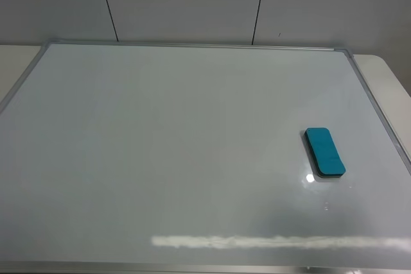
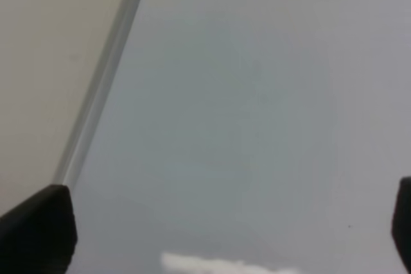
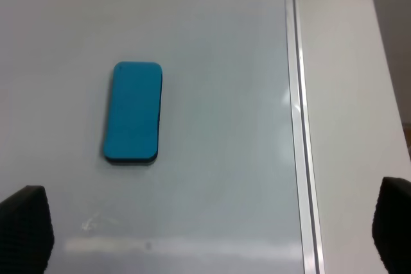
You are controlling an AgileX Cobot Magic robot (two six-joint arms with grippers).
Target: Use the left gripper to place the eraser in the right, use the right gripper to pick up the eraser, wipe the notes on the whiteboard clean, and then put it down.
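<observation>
**A:** Where is your eraser (image 1: 324, 152) now?

**B:** It lies flat on the whiteboard (image 1: 160, 145), teal face up and felt down, in the right part of the board, near the right frame edge but apart from it. No gripper touches it. I see no notes anywhere on the board in the high view, only glare along the near edge, so you can judge the wiping done and the eraser set down.

**A:** And your grippers?

**B:** Your right gripper (image 3: 212, 229) hangs above the board with its fingertips (image 3: 26, 226) spread wide and nothing between them; the eraser sits beyond them. Your left gripper (image 2: 225, 229) is also spread and empty, over the board's left side beside the frame (image 2: 103, 81). Neither arm shows in the high view.

**A:** What can go wrong for you from here?

**B:** Mostly a careless move. If you lower the right gripper while swinging it, a spread finger could clip the eraser and slide it on the glossy surface towards the right frame. The left fingers sit close to the left frame, so dropping there could catch the metal edge. Faint marker traces could also hide under the glare.
</observation>
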